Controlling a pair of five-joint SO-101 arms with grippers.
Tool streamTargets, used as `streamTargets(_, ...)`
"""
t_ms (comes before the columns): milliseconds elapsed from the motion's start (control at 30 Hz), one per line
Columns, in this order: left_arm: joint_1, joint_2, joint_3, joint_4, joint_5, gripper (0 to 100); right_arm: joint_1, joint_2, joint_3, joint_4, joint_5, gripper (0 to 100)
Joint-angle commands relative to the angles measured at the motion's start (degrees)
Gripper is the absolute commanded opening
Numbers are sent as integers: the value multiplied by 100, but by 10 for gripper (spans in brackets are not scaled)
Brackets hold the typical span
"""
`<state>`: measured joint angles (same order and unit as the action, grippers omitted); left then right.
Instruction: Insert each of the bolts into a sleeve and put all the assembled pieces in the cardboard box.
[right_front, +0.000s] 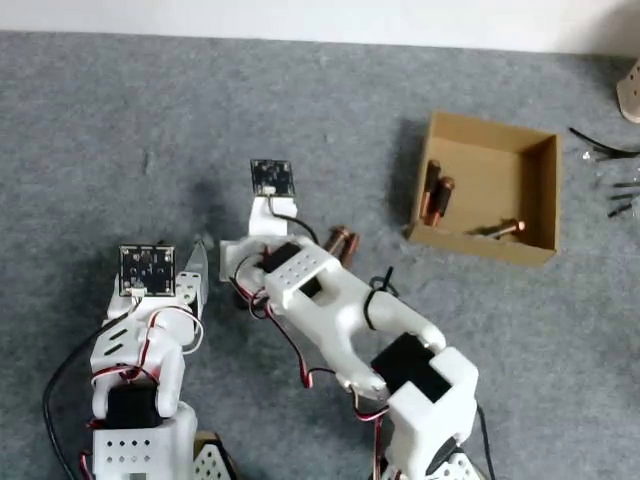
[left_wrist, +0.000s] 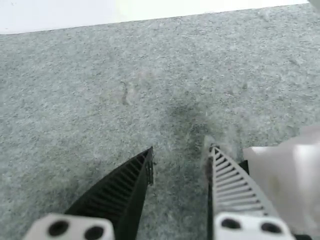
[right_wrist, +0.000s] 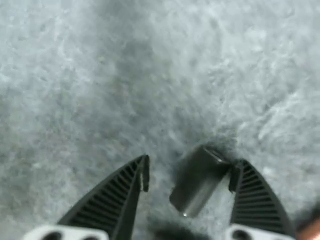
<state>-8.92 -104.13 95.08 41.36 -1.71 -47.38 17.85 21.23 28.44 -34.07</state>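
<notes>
The cardboard box (right_front: 545, 195) is sitting toward the far right corner of the desk (right_front: 120, 130), open side up. It is holding a pair of copper pieces (right_front: 437, 193) leaning against one side wall and a third copper piece (right_front: 503, 229) lying near the wall that faces the arms. Two loose copper cylinders (right_front: 340, 243) are lying on the desk between the box and the middle of the near edge, just beside the right arm (right_front: 340, 305). That arm is stretching from the near edge toward the middle of the desk. The right gripper (right_wrist: 190, 165) is hanging just above the surface with its fingers spread. A dark metal piece (right_wrist: 200, 182) is lying on the desk between them, close against one finger and with a clear gap to the other, so nothing is being clamped. Whether this piece is a bolt or a sleeve I cannot tell. The left arm (right_front: 140, 350) is standing by the near left part of the desk. The left gripper (left_wrist: 181, 152) is also released, its fingers parted over bare grey surface and holding nothing, just beside the white housing of the right arm. A few small dark bits (right_front: 612, 185) are lying near the right edge, beyond the box.
</notes>
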Motion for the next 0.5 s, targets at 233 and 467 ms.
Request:
streamTargets(233,-22,-22,-40,-158,26,171,-57,22,-13,690,-79,164)
streamTargets(467,-22,-22,-31,-158,18,171,-48,22,-13,716,-53,4)
